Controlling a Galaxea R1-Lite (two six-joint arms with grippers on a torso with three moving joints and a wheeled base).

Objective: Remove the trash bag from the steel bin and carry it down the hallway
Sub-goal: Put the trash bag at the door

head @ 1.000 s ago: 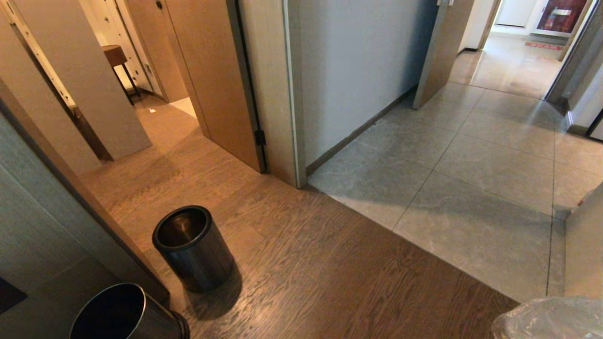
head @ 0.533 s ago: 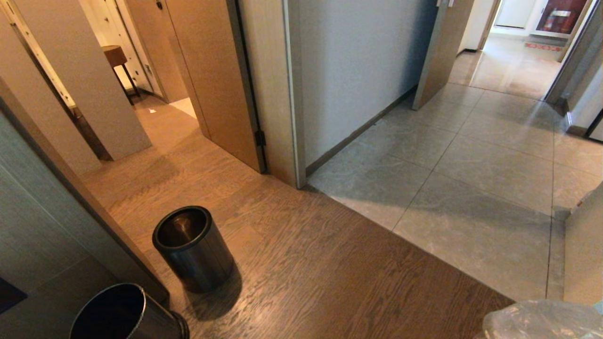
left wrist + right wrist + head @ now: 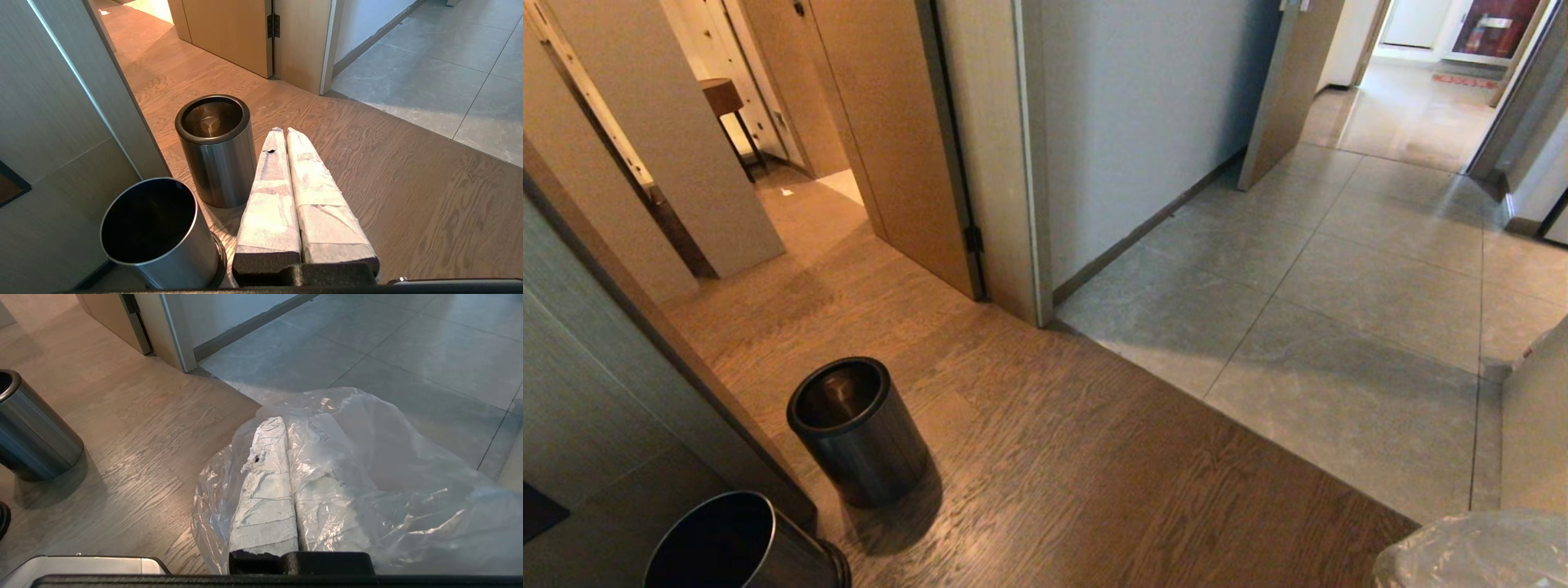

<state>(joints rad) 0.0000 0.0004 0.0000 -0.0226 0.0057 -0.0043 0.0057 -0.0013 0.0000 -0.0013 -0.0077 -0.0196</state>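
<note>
Only the trash bag swayed slightly; the right pincer clamped it, the steel bin stood emptied, the hallway lay ahead, and the left pincer was closed, empty.

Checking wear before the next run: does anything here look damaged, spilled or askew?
Yes: the pale wrap on both end effectors is torn. A small dark hole shows in the left end effector finger, and a frayed one in the right end effector finger. The steel bin stands upright; nothing is spilled.
</note>
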